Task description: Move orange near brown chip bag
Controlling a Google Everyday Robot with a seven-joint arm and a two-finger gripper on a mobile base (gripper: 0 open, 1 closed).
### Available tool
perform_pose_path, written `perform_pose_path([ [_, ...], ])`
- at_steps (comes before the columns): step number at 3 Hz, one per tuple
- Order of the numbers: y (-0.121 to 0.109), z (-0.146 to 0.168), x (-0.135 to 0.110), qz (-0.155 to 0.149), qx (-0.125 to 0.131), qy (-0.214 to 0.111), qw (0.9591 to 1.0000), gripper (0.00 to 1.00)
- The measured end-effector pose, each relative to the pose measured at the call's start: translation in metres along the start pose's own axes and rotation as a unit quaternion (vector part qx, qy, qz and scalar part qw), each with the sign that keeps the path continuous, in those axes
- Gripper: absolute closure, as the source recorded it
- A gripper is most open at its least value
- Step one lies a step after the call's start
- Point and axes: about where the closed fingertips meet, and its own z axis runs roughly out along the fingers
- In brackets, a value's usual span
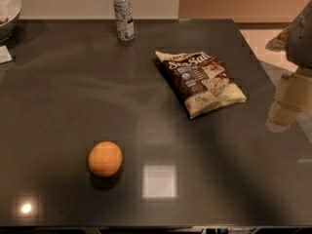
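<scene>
The orange [105,159] sits on the dark table [58,96] at the front left, alone. The brown chip bag [200,81] lies flat at the centre right, dark brown with white lettering and cream-yellow edges. The two are well apart. My gripper [285,106], cream-coloured, hangs over the table's right edge, to the right of the chip bag and far from the orange. It holds nothing that I can see.
A clear plastic bottle [124,14] stands at the back centre. A bowl [9,11] sits at the back left corner, with a white card [5,54] just in front of it. The table's right edge runs close to my gripper.
</scene>
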Motion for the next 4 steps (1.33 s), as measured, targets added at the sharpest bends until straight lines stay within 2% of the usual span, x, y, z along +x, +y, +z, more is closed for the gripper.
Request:
perform_pose_path([
  [2,-0.001,0.001,-0.007,-0.007,-0.002,-0.007,1.0,0.0],
  [3,-0.002,0.008,-0.029,-0.023,-0.014,-0.035,0.999,0.0],
  [4,0.001,0.022,-0.065,-0.052,-0.034,-0.082,0.9947,0.0],
])
